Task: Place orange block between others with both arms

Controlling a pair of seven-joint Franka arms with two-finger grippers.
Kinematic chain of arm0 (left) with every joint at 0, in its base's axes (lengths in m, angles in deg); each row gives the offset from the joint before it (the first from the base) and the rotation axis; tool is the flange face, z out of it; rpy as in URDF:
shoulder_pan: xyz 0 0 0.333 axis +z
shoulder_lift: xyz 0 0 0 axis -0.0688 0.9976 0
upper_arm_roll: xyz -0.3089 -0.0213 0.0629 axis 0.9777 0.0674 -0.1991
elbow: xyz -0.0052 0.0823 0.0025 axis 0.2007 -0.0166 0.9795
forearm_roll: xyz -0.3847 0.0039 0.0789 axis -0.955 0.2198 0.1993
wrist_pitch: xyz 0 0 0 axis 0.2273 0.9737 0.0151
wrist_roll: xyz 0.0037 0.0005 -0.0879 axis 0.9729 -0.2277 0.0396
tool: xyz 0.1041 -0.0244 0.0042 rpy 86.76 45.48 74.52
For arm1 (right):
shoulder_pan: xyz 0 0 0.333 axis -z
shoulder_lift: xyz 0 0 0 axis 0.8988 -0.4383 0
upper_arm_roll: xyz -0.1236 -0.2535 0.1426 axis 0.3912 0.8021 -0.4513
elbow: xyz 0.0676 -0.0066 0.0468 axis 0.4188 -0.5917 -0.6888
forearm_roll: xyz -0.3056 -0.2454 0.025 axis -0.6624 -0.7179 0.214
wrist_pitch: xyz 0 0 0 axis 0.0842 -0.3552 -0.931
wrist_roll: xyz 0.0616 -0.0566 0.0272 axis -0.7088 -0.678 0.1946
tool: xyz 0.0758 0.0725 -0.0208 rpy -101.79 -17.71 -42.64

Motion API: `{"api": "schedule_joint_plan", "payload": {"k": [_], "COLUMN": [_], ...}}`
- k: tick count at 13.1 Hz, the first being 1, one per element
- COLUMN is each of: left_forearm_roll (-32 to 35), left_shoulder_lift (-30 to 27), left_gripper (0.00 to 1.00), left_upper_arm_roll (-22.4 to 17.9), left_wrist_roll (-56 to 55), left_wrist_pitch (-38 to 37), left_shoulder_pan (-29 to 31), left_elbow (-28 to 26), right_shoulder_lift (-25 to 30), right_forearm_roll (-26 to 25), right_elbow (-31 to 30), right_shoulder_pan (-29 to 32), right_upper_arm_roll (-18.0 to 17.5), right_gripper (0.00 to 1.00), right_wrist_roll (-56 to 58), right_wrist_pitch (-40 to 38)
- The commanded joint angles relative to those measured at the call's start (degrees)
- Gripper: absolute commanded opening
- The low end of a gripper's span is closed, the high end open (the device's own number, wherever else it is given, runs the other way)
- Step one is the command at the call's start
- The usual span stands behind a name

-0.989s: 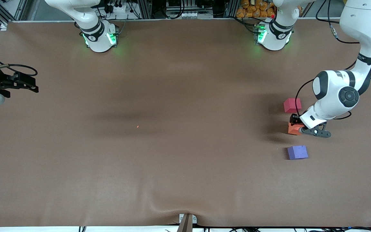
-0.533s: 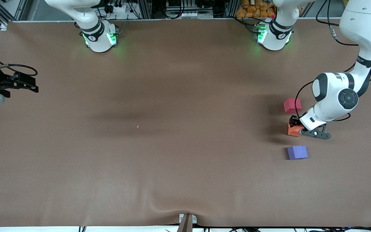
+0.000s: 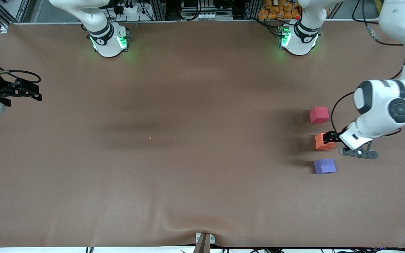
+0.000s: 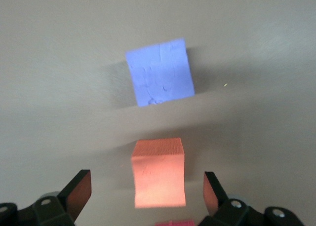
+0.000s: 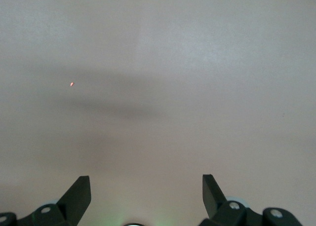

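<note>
While no container is seen on the brown table [image 3: 188, 105], three foam cubes are lined up toward the left arm's end. Nearest the front camera lies the purple cube [image 3: 325, 166], a matte purple-blue block turned slightly askew. Just farther is the orange block [image 3: 324, 141], set between the other two and apart from both; it is bright orange, matte, and equal in size to its neighbours. Farthest is the red cube [image 3: 319, 115], pinkish-red.

The left gripper [image 3: 330, 137] is rising above the orange block, toward the left arm's end of the table. Its fingers [image 4: 79, 192] are spread wide in the left wrist view, with the block seen between them but gripped by neither; nothing is held.

The right gripper [image 3: 30, 92] waits over the right arm's end of the table, its fingers [image 5: 79, 194] wide apart and empty above bare cloth.
</note>
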Motion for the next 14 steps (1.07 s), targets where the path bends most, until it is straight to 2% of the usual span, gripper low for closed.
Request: {"api": "schedule_joint_plan", "payload": {"k": [1,4,6,8,11,14], "left_forearm_roll": [0.55,0.64,-1.72,-5.76,-6.22,-7.09], "left_shoulder_lift": [-2.26,-2.0,-2.52,-6.63,-11.92,-13.16], "left_gripper": [1.0,1.0,1.0,1.0,1.0,1.0], "left_upper_arm_roll": [1.52,1.61,2.83,3.1,4.07,3.72], "left_wrist_roll": [-3.2,-2.42,-4.17,-9.07,-14.1,-14.2], "left_wrist_pitch": [-16.22,-28.9,-34.28,-37.45,-42.27,-44.48], "left_shoulder_pan": [0.34,0.08,-0.19,-0.1,-0.19,-0.36], "left_elbow": [11.93,24.95,29.72,30.0,29.65,29.91], "right_shoulder_lift": [-0.02,-0.1,-0.02,-0.1,-0.01,-0.01], "right_forearm_roll": [-1.15,-1.15,-1.06,-1.06,-0.97,-0.97], "right_elbow": [0.5,0.5,0.5,0.5,0.58,0.67], "right_shoulder_pan": [-0.36,-0.36,-0.36,-0.36,-0.36,-0.36], "right_upper_arm_roll": [0.03,-0.06,-0.06,-0.06,-0.06,-0.06], "right_gripper": [1.0,1.0,1.0,1.0,1.0,1.0], "right_wrist_roll": [0.15,0.15,0.15,0.15,0.15,0.15], "right_wrist_pitch": [-0.18,-0.18,-0.18,-0.18,-0.18,-0.18]}}
